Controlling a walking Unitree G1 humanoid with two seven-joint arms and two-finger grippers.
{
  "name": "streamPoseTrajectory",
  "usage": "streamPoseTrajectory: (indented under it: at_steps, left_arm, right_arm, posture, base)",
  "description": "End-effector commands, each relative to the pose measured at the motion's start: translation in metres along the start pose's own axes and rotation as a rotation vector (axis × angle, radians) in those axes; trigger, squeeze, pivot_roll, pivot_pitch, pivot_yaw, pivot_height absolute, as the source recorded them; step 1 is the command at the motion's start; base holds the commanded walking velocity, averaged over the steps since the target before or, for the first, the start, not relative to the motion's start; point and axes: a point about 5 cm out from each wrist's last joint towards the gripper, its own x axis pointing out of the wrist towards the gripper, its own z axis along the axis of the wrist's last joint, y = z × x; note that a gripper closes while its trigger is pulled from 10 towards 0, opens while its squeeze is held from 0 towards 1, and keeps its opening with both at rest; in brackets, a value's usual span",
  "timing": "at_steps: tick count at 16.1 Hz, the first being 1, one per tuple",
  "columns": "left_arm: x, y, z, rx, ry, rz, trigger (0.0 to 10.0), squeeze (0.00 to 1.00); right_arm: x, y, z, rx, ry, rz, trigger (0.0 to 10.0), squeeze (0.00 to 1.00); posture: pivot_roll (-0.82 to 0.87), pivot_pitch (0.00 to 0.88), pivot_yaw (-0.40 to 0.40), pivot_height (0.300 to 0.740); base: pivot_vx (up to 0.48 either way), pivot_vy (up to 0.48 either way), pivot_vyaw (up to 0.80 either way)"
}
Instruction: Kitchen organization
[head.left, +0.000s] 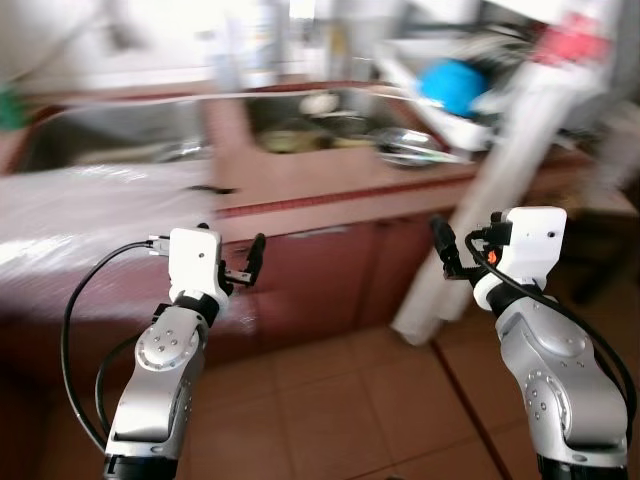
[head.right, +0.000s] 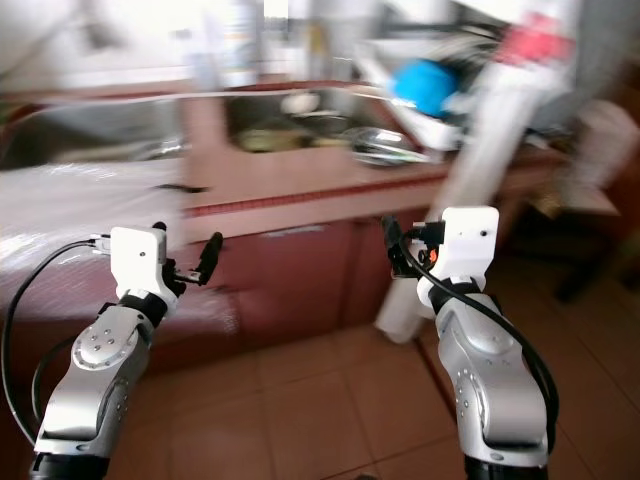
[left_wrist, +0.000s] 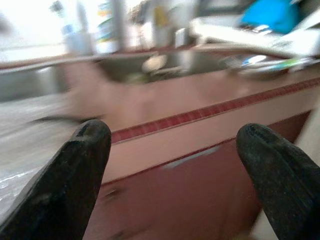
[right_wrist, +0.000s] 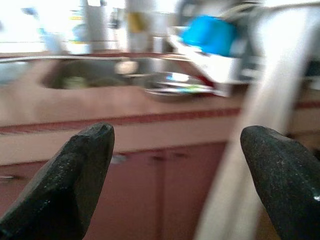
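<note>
The pictures are blurred. A reddish kitchen counter (head.left: 330, 178) runs across ahead of me, with a steel sink basin (head.left: 320, 120) holding dishes. Right of the sink lies a shiny metal dish (head.left: 405, 146), and a white dish rack carries a blue bowl (head.left: 452, 85). My left gripper (head.left: 246, 264) is raised in front of the cabinet doors, open and empty; the left wrist view shows its fingertips (left_wrist: 87, 150) wide apart. My right gripper (head.left: 445, 250) is held up at the same height, also open and empty, with its fingertips (right_wrist: 90, 150) spread.
A second steel basin (head.left: 110, 135) sits at the left of the counter. A white pipe (head.left: 490, 200) leans from the floor past the counter's right end, close to my right gripper. Red cabinet doors (head.left: 320, 285) stand below the counter, over a tiled floor (head.left: 330, 400).
</note>
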Motion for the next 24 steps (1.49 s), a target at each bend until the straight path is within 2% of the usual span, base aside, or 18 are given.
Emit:
streamPoseTrajectory:
  at_steps: [1, 4, 11, 19, 24]
  left_arm:
    - [-0.001, -0.0064, -0.0012, -0.006, 0.004, -0.022, 10.0, 0.0]
    - [-0.0011, -0.0064, -0.0017, -0.005, 0.005, -0.023, 10.0, 0.0]
    - [-0.0008, -0.0034, 0.0, -0.022, -0.011, 0.006, 10.0, 0.0]
    - [0.0003, -0.0078, 0.0037, -0.038, -0.038, -0.034, 10.0, 0.0]
    - [-0.0015, -0.0082, 0.0036, -0.034, -0.039, -0.044, 10.0, 0.0]
  right_arm:
    - [-0.0019, -0.0028, -0.0016, 0.002, 0.012, -0.016, 10.0, 0.0]
    - [-0.002, -0.0025, -0.0015, 0.003, 0.01, -0.017, 10.0, 0.0]
    - [-0.0032, -0.0016, -0.0019, 0.005, 0.003, -0.012, 10.0, 0.0]
    - [-0.0014, -0.0006, -0.001, 0.004, -0.002, -0.01, 10.0, 0.0]
    - [-0.0013, -0.0004, -0.001, 0.006, -0.002, -0.01, 10.0, 0.0]
  posture:
    - [-0.06, 0.023, 0.01, 0.74]
    - [-0.06, 0.025, 0.01, 0.74]
    - [-0.06, 0.022, 0.013, 0.74]
    - [-0.06, 0.016, 0.015, 0.74]
    - [-0.06, 0.02, 0.015, 0.74]
  base:
    - [0.0, -0.3, -0.8]
    - [0.0, -0.294, -0.76]
    - [0.0, -0.088, 0.0]
    - [0.0, 0.0, 0.0]
    - [0.296, 0.0, 0.0]
